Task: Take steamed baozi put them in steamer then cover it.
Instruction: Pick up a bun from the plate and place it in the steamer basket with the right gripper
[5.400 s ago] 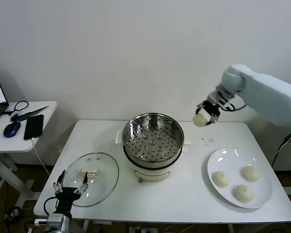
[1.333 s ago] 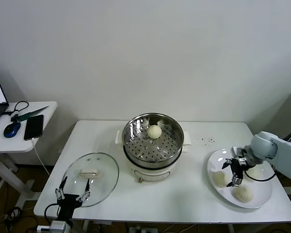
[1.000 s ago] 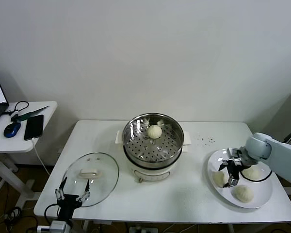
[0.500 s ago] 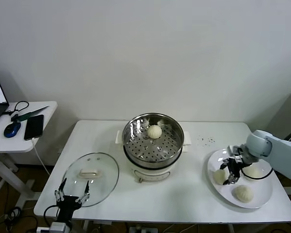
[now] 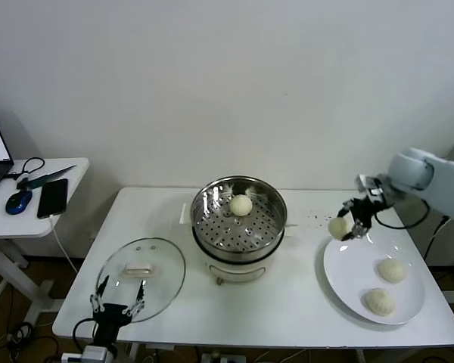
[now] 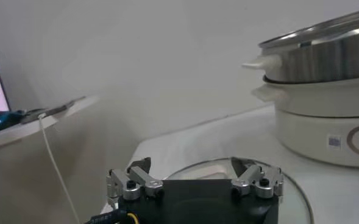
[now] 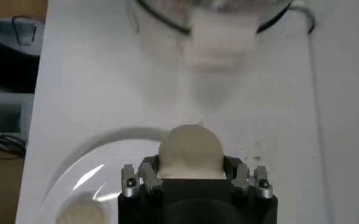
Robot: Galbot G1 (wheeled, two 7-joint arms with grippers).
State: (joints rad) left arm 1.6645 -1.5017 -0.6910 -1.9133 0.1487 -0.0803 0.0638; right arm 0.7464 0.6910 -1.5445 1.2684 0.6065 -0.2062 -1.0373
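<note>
One steamed baozi is held clear of the bench, pinched by the right end effector above the far-left edge of the white plate; its underside is hidden by the fingers. Two more buns lie on that plate, and a fourth sits in the steamer at mid-bench. The cover lies flat to the steamer's left. The left end effector hangs at the bench's front edge beside the cover, fingers spread, partly cut off.
</note>
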